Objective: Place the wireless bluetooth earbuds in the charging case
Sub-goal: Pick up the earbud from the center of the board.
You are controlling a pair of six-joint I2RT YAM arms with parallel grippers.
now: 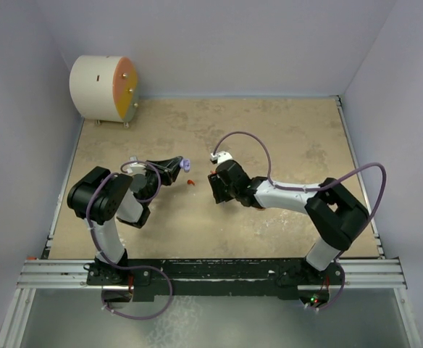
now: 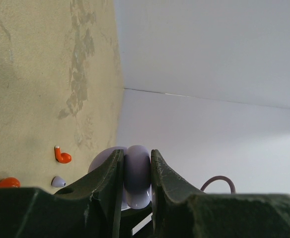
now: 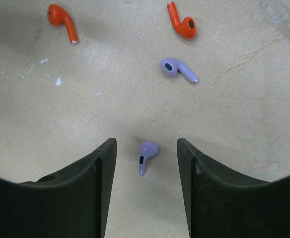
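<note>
Pale lavender-grey walls [image 1: 211,43] close in on three sides of a beige table [image 1: 291,138]. Its mottled top is blotched with darker patches and, in the right wrist view, flecked with small white marks. An aluminium rail [image 1: 211,270] runs along the near edge and carries both arm bases. In the far left corner a white drum [image 1: 99,87] lies on its side, its orange face turned toward the right.

The left arm [image 1: 103,203] folds back on itself and reaches toward the middle of the table. The right arm [image 1: 298,197] stretches in from the right to meet it.

The left gripper [image 2: 136,156] is clamped on a rounded lavender charging case [image 2: 137,181], pinched between its two dark fingers with the corner of the room behind it.

The right gripper [image 3: 146,144] points down at the surface with its jaws apart and nothing in them. A lavender earbud [image 3: 146,154] lies on the table between its fingers, touching neither.

A second lavender earbud [image 3: 178,69] lies farther out. Beyond it are a red earbud [image 3: 61,21] at the left of that view and another red earbud [image 3: 181,24] at the right. All four lie apart on the bare table, outside the case.
</note>
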